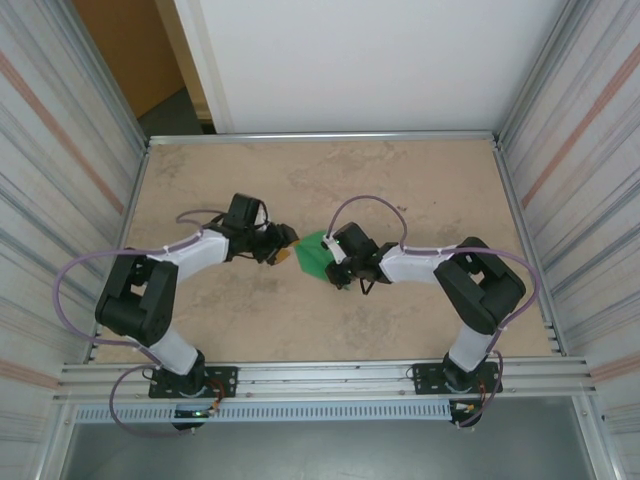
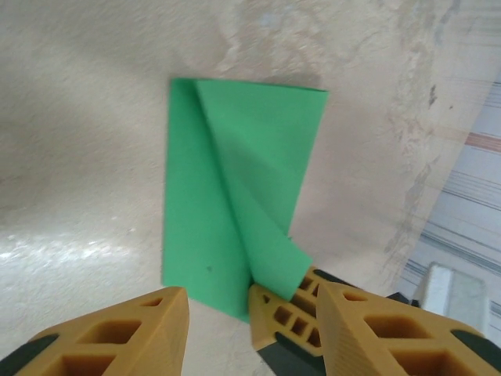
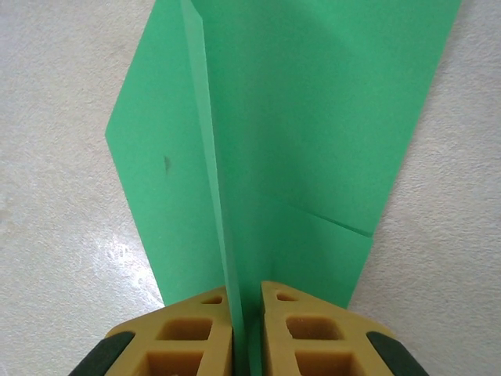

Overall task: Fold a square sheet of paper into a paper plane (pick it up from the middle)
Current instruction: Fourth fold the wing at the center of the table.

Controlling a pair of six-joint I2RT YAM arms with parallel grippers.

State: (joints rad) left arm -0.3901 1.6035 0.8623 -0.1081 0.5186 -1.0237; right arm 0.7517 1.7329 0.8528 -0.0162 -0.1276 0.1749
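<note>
currently the right gripper (image 3: 244, 291) is clenched on the paper (image 3: 313, 133). its two orange fingers (image 3: 188, 329) pinch an upright crease that runs along the half-folded green sheet. the paper lies on the table (image 2: 70, 117) between the two grippers, roughly mid-table. in the right wrist view a narrower flap lies flat to the left of the crease and a broader one to the right. the left gripper (image 2: 251, 288) is released, jaws well apart and grasping nothing, poised just beside the paper's narrow end, where a corner of the flap curls up.

judging from this, the main risk is the one-sided hold. if the right gripper pulls with nothing pinning the sheet, it would likely drag the whole paper across the smooth table rather than sharpen a fold. the curled corner could catch on a left finger as it comes in and bend back, giving a crooked crease. thin paper pinched hard on a ridge may also tear or crumple if the grippers work against each other. if the right gripper lets go too soon, the raised crease may spring open and the flaps lose their alignment.

no brand, label or writing can be read on the paper, the grippers or the table.
</note>
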